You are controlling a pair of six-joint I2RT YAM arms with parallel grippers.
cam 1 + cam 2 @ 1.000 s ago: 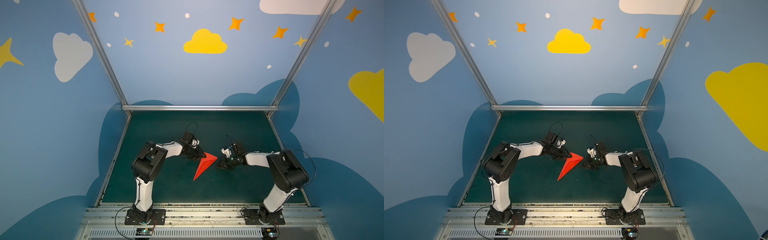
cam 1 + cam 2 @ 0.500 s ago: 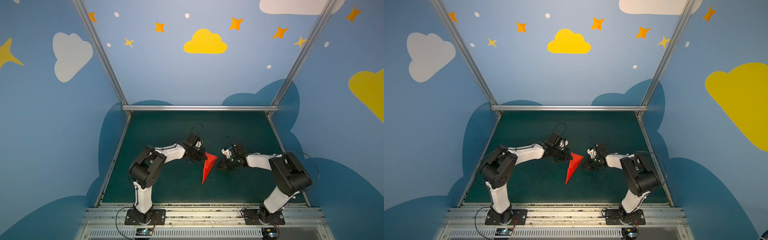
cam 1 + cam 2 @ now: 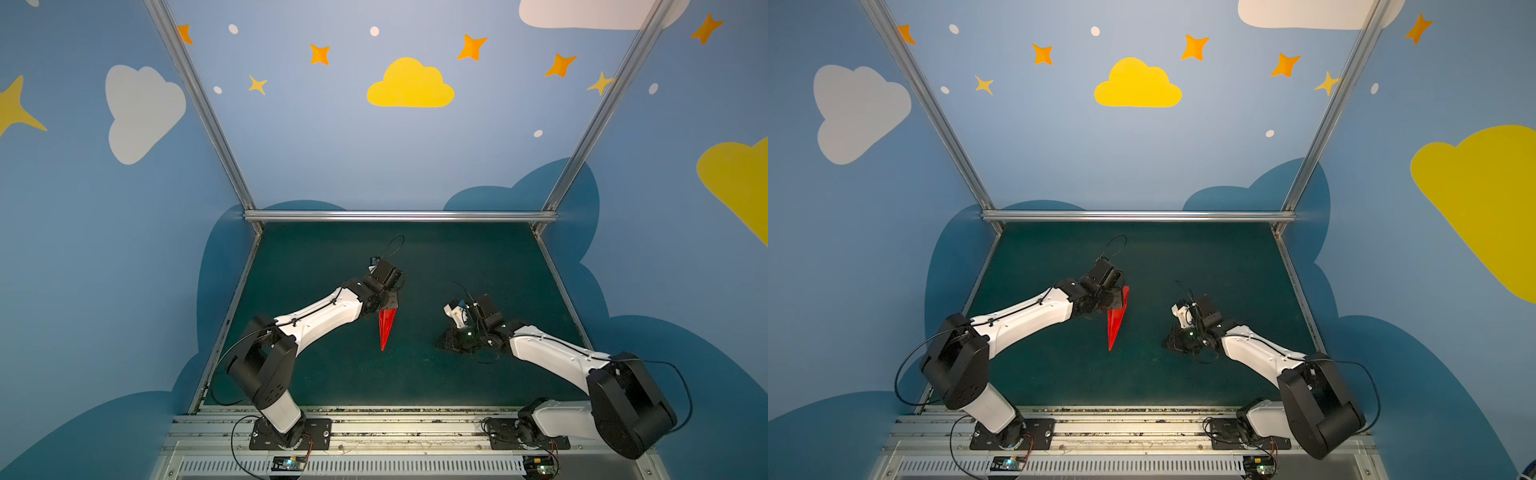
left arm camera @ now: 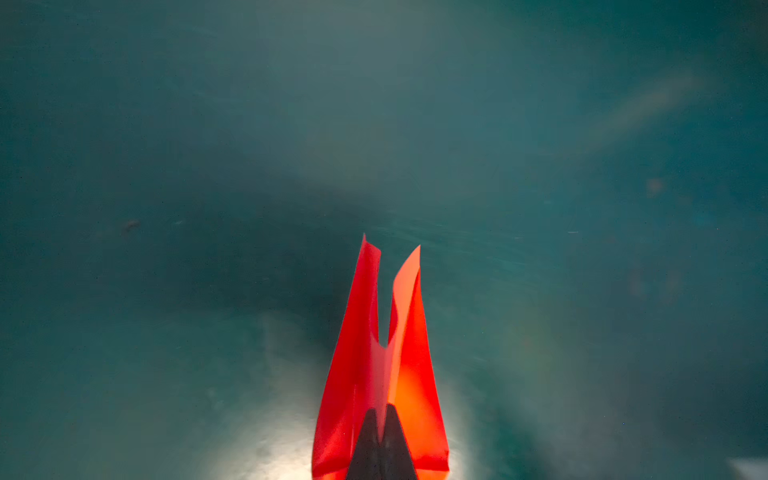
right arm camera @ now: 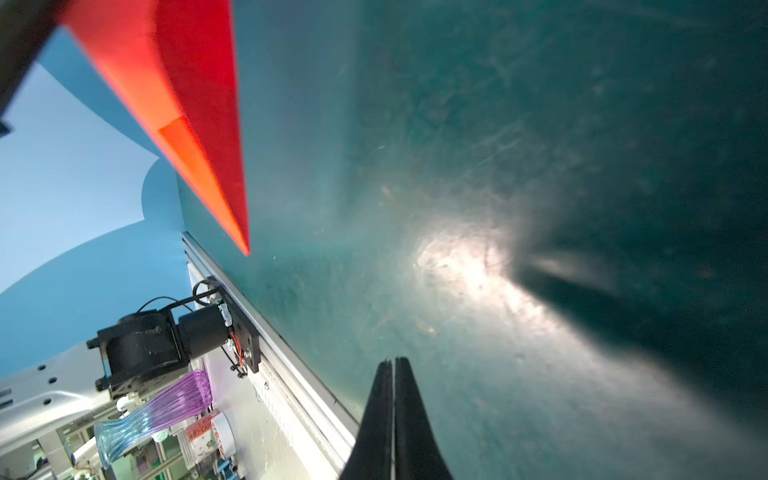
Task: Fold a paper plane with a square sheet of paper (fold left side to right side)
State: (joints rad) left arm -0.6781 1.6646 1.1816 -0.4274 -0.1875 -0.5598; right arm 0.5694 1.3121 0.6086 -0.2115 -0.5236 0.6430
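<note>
Item: narrow, pointed, bright red paper plane [image 3: 386, 328], above the dark green mat [image 3: 436, 257], mid-table. Within the last second it is narrowed from a broad triangle and drawn clear of the right gripper [image 5: 392, 361], which is pressed shut and empty. The tail is pinched by the left gripper [image 4: 380, 415], now fully closed. Folding is judged nearly complete.

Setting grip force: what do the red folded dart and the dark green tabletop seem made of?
The red pointed folded dart: probably thin matte paper; light glows through its curling flaps. The dark green tabletop: likely a scuffed matte mat, giving dull glare.
</note>
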